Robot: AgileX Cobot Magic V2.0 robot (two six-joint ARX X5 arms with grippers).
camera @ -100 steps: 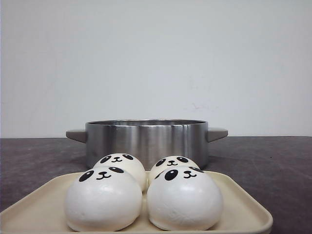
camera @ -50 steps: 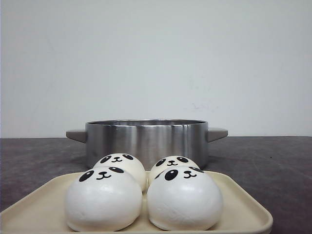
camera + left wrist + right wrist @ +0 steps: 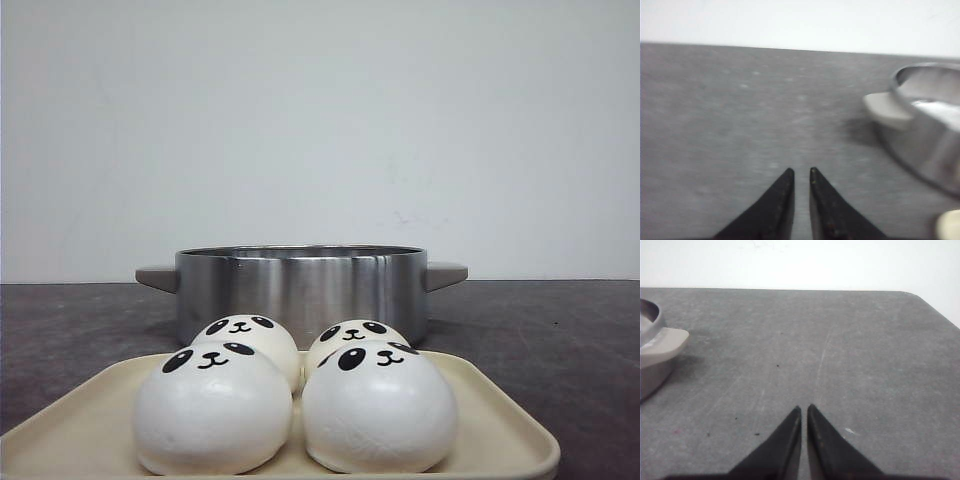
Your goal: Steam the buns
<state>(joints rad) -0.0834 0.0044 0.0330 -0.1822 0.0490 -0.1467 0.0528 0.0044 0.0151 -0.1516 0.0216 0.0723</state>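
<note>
On the cream tray (image 3: pixel 490 415) at the front of the table (image 3: pixel 560 330), four buns (image 3: pixel 212 405) are sitting two by two, faces up. Behind them the steel pot (image 3: pixel 300 285) is standing just beside the tray. Left pincer (image 3: pixel 800 172) and right pincer (image 3: pixel 804 408) are hovering over bare table, tips nearly together, holding nothing.
</note>
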